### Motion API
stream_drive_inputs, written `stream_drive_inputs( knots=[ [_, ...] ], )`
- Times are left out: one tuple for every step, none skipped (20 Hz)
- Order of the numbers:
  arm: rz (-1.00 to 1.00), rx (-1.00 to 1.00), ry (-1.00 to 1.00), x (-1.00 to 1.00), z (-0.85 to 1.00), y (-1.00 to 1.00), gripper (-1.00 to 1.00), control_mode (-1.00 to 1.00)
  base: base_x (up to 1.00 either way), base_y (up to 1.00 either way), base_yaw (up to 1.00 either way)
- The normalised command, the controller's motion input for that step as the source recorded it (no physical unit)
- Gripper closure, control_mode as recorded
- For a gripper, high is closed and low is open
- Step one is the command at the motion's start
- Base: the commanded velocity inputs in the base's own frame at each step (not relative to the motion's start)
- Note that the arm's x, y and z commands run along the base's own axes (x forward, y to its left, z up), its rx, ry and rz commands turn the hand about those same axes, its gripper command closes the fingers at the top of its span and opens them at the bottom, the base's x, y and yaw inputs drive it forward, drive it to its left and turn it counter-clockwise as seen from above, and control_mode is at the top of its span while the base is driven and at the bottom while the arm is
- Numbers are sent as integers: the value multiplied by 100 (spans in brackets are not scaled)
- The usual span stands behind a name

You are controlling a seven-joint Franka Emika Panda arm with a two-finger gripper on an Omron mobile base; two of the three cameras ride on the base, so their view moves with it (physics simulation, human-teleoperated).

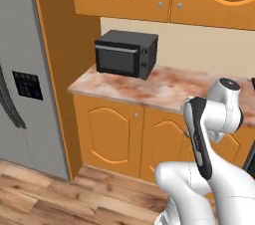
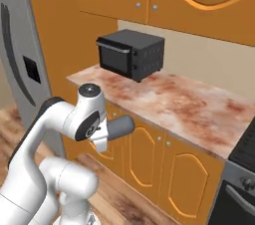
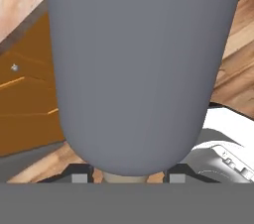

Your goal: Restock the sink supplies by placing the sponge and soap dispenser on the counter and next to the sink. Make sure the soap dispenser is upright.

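Slate-grey soap dispenser (image 3: 136, 69) lies sideways, pinched between the fingers (image 3: 79, 177), held in front of the marbled counter (image 2: 199, 109)

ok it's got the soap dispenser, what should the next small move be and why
Probably drive the base right along the counter, carrying the soap dispenser. The end effector grips it lying sideways in front of the lower cabinet doors, above worktop height, with no sink visible, so it needs carrying along to the sink and later uprighting.
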Motion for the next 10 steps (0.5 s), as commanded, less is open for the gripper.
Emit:
stream_drive_inputs(
  knots=[
    [0, 0, 0, 0, 0, 0, 100, 100, 21, -69, -35],
    [0, 0, 0, 0, 0, 0, 100, 100, 19, -74, -33],
    [0, 0, 0, 0, 0, 0, 100, 100, 21, -77, -31],
    [0, 0, 0, 0, 0, 0, 100, 100, 18, -81, -29],
    [0, 0, 0, 0, 0, 0, 100, 100, 14, -87, -27],
    [0, 0, 0, 0, 0, 0, 100, 100, 4, -95, -27],
    [0, 0, 0, 0, 0, 0, 100, 100, 0, -100, -28],
    [0, 0, 0, 0, 0, 0, 100, 100, 0, -100, -28],
    [0, 0, 0, 0, 0, 0, 100, 100, 0, -100, -28],
    [0, 0, 0, 0, 0, 0, 100, 100, 0, -100, -27]
  ],
)
